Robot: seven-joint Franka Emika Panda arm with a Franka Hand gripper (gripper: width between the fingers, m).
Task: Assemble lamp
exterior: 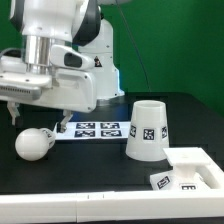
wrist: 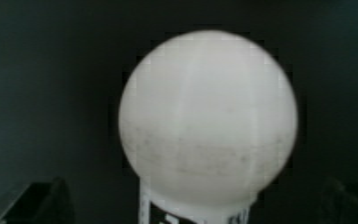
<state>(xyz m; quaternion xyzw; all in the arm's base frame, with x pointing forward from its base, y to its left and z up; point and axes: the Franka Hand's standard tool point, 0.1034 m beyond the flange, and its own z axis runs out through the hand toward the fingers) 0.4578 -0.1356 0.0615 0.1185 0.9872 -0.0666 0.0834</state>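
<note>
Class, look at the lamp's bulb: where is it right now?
In the exterior view the bulb lies on the black table at that view's left, left of the marker board, with the shade standing further right.

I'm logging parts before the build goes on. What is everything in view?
Bulb: one, white, lying on the table at the exterior view's left.
Shade: one, white with tags, standing wide end down, to the exterior view's right of the marker board.
Base: one, white with tags, exterior view's lower right.
Marker board: one, white with tags, flat between bulb and shade.
Table: one, black.
Arm: one, white, exterior view's upper left.
End effector: one, dark fingers, open, over the bulb.
</note>
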